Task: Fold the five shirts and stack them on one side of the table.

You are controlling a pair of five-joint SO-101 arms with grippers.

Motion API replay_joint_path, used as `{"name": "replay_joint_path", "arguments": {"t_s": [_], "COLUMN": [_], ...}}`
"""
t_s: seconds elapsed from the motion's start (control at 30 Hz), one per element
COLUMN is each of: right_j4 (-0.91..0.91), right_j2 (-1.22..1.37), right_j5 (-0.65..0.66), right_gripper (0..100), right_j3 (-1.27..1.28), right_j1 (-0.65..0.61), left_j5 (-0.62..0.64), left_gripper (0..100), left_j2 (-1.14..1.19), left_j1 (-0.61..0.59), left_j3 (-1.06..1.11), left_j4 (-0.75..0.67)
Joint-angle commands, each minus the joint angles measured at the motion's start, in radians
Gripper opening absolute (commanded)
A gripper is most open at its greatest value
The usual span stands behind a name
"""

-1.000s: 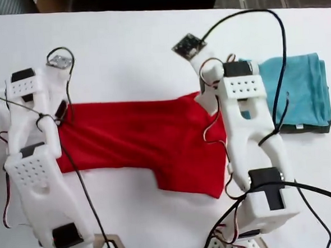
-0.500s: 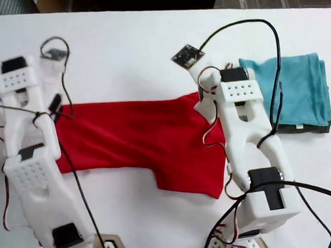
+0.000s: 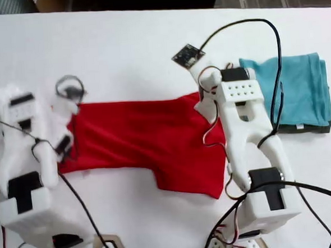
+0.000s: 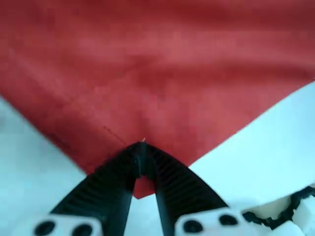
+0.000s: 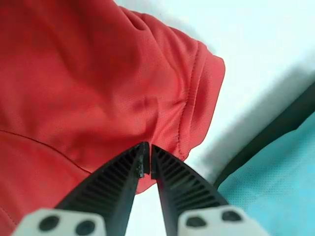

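Observation:
A red shirt (image 3: 138,137) lies spread across the middle of the white table (image 3: 121,48). The left arm stands at its left end. In the left wrist view my left gripper (image 4: 141,164) is shut on a corner of the red shirt (image 4: 157,73). The right arm stands over the shirt's right end, by a sleeve. My right gripper (image 5: 146,164) is shut on the hem of the red shirt (image 5: 88,83). A folded teal shirt (image 3: 295,91) lies at the right side of the table, on top of a dark shirt (image 3: 306,128).
Cables loop over both arms, and a small camera board (image 3: 186,55) sticks out behind the right arm. The teal shirt (image 5: 275,191) lies close beside the red sleeve. Bare table stretches along the far side and the near middle.
The left arm has swung toward the near side and inward, and the red shirt's left edge has stayed about where it was. The right arm has hardly moved.

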Motion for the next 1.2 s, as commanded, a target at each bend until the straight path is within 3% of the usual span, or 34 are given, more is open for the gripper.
{"name": "replay_joint_path", "arguments": {"t_s": [0.0,0.27,0.67,0.83,0.97,1.17], "right_j4": [-0.010,-0.008,0.028,0.045,0.041,-0.016], "right_j2": [-0.068,-0.068,-0.073,-0.206,-0.375,-0.435], "right_j5": [-0.003,-0.003,-0.002,0.106,0.153,0.160], "right_gripper": [2.0,2.0,2.1,2.1,2.1,3.4], "right_j3": [-0.009,-0.006,-0.002,0.121,0.370,0.643], "right_j1": [-0.002,-0.001,-0.010,-0.079,-0.217,-0.395], "left_j5": [-0.011,-0.078,-0.072,-0.072,-0.018,0.147], "left_gripper": [3,3,3,3,3,3], "left_j2": [-0.060,-0.068,-0.069,-0.069,-0.057,-0.025], "left_j1": [-0.034,-0.118,-0.115,-0.115,-0.109,-0.023], "left_j3": [0.096,0.093,-0.142,-0.300,-0.311,-0.125], "left_j4": [-0.129,-0.172,0.123,0.218,0.149,-0.098]}}
